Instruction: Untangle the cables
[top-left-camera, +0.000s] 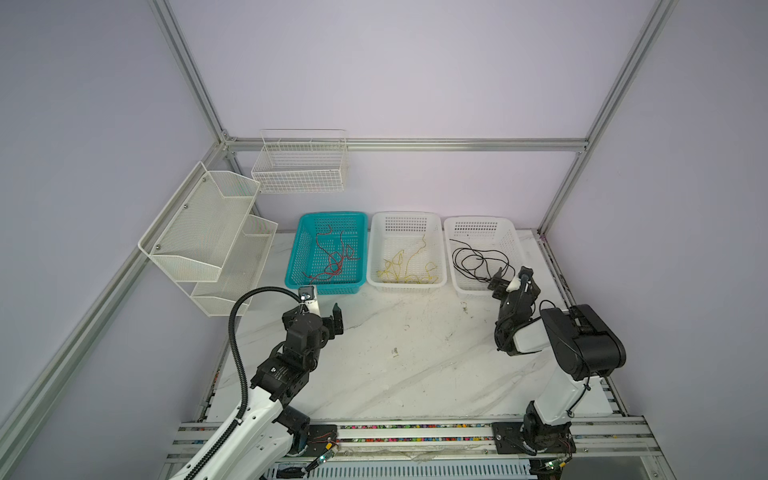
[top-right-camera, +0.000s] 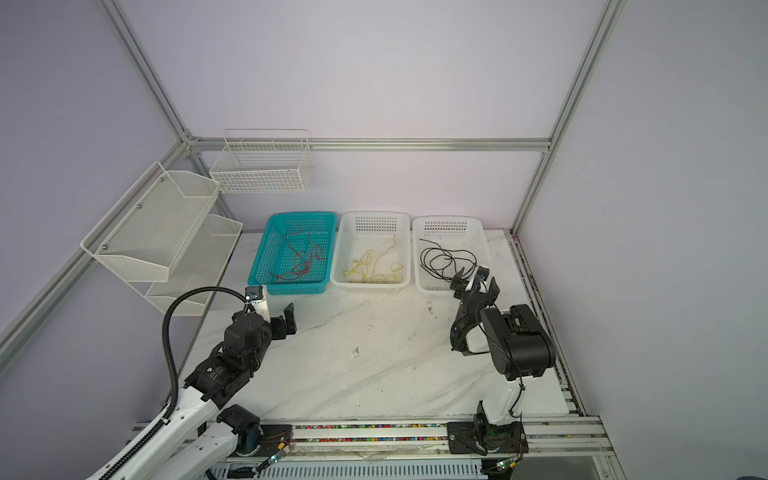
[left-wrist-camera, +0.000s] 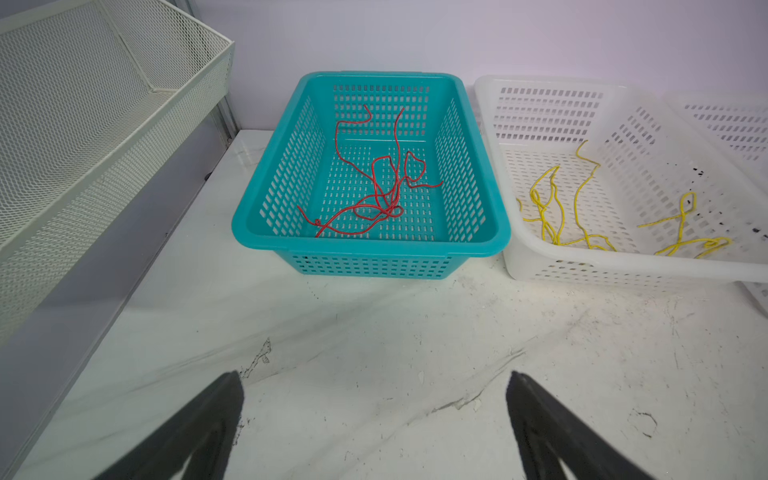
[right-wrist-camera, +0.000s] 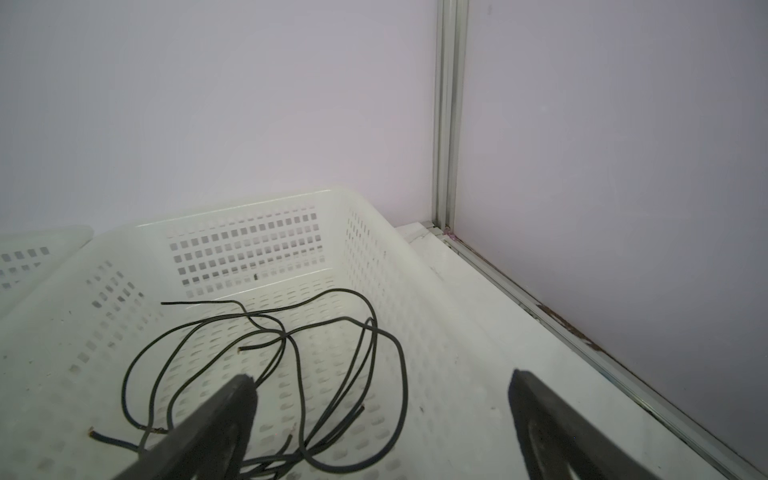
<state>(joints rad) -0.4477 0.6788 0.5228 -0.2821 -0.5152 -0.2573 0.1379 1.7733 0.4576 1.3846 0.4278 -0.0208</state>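
Red cables (top-left-camera: 332, 259) lie in the teal basket (top-left-camera: 332, 215), yellow cables (top-left-camera: 405, 266) in the middle white basket (top-left-camera: 405, 214), and black cables (top-left-camera: 478, 262) in the right white basket (top-left-camera: 478, 219). Sorting looks finished. The left hand (top-left-camera: 325, 309) over the bench (top-left-camera: 395, 374) and the right hand (top-left-camera: 513, 284) at the black cables' basket both gape wide and hold nothing. The next move is likely to pull both arms back.

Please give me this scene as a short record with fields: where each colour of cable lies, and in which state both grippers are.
red cables: in the teal basket, loosely tangled
yellow cables: in the middle white basket
black cables: in the right white basket, looped over each other
left gripper: open, empty, over the bare table in front of the teal basket
right gripper: open, empty, at the near edge of the right white basket
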